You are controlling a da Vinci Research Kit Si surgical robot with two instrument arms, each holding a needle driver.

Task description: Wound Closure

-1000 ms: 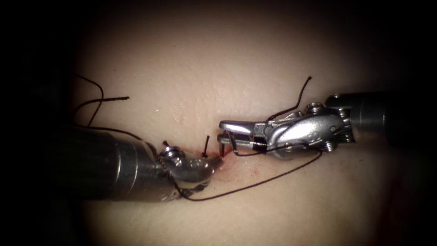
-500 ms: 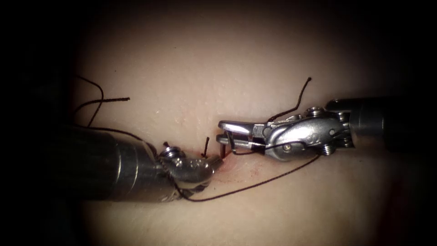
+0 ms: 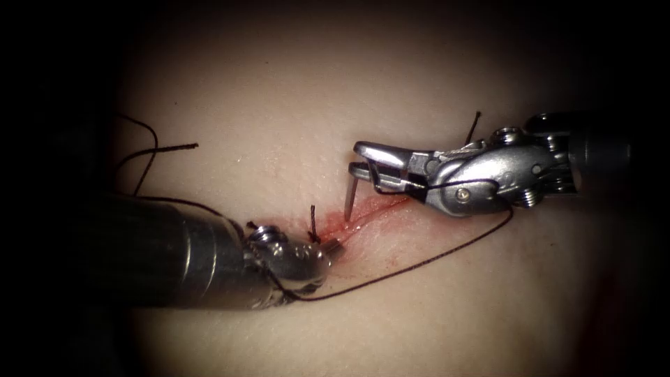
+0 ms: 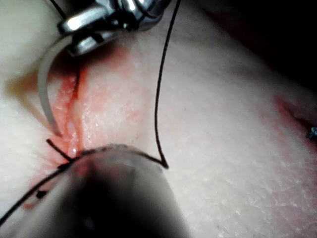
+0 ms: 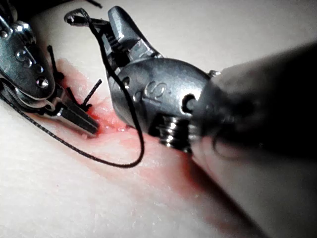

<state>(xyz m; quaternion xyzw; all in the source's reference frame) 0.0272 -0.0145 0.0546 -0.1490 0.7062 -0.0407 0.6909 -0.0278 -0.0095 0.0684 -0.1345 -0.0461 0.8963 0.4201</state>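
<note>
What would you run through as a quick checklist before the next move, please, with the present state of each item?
1. Right tool grips the needle: ok, jaws shut on it near one end.
2. Needle free of the tissue: cannot tell by the left wrist view, where its curve hangs from the jaws with the point down at the edge of the cut.
3. Left tool at the cut: ok, tip resting at its left end; whether it holds anything: cannot tell.
4. Thread free of snags: not ok, it lies across both tools.
5. Cut visible: ok, edges reddened with red fluid.
</note>
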